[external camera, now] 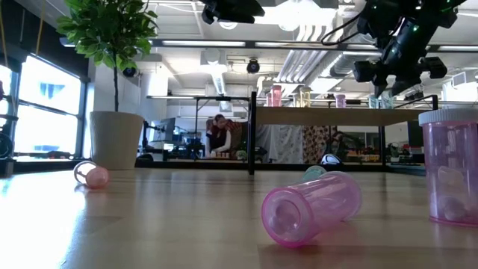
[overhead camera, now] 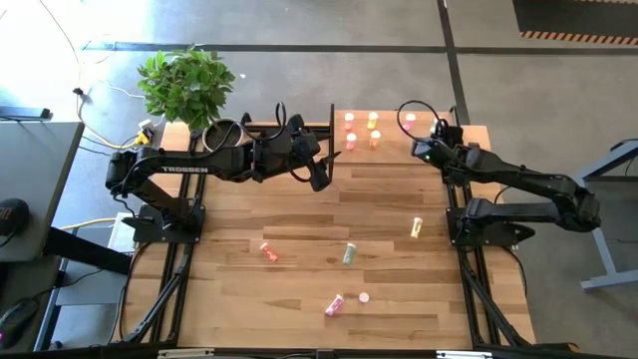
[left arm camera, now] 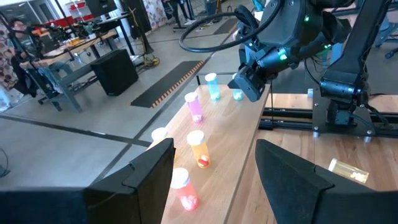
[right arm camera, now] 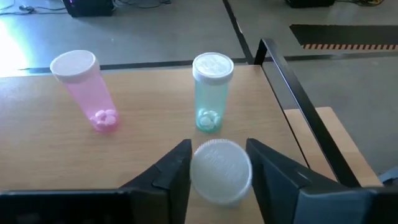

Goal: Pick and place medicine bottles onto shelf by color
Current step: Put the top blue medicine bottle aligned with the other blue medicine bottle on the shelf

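The light-wood shelf with its black upright panel stands at the table's far edge. Several bottles stand on it: pink, pale green, orange and red-pink. My right gripper is over the shelf's right part, opening at a white-capped pale green bottle. My left gripper hangs open and empty by the shelf's left end, near the panel. Yellow, green, orange-red and pink bottles lie on their sides on the table. My right gripper is opening, with the bottle's white cap between its two fingers. The fingers come at a slant, pointing forward and down. The bottle stands upright below them. I cannot tell whether its base touches the shelf.
A potted plant stands at the table's far left corner. One more pink bottle stands upright near the front edge, beside the lying pink one. The table's middle, between the shelf and the lying bottles, is bare wood.
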Robot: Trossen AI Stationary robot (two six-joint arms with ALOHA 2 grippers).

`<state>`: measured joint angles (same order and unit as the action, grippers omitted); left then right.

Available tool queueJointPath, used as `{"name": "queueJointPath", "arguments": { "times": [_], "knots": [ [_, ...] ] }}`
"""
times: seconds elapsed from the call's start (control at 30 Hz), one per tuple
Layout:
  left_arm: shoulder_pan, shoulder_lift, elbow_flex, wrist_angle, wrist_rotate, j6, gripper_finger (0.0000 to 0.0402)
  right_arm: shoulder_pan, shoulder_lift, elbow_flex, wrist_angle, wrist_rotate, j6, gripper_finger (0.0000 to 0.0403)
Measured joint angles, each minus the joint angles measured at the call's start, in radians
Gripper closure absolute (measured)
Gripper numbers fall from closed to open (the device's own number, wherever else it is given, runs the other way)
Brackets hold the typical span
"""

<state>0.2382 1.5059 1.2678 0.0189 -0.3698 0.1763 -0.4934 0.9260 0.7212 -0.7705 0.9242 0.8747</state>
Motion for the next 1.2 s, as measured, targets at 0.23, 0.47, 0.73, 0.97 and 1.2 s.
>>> {"name": "queueJointPath", "arguments": {
  "times": [0.23,0.47,0.73,0.97,1.2],
  "knots": [
    [0.0,0.0,0.0,0.0,0.0,0.0,0.0187,0.0,-0.001,0.0,0.004,0.006,0.0,0.023],
    [0.0,0.0,0.0,0.0,0.0,0.0,0.0187,0.0,-0.003,0.0,0.004,0.02,0.0,0.0232],
    [0.0,0.0,0.0,0.0,0.0,0.0,0.0187,0.0,-0.003,0.02,-0.013,-0.044,0.0,0.0232],
    [0.0,0.0,0.0,-0.001,0.0,0.0,0.0187,0.028,-0.003,0.126,-0.137,-0.102,0.011,0.0232],
    [0.0,0.0,0.0,-0.018,0.0,0.0,0.0187,0.075,-0.004,0.245,-0.353,-0.233,0.171,0.0232]
  ]
}}
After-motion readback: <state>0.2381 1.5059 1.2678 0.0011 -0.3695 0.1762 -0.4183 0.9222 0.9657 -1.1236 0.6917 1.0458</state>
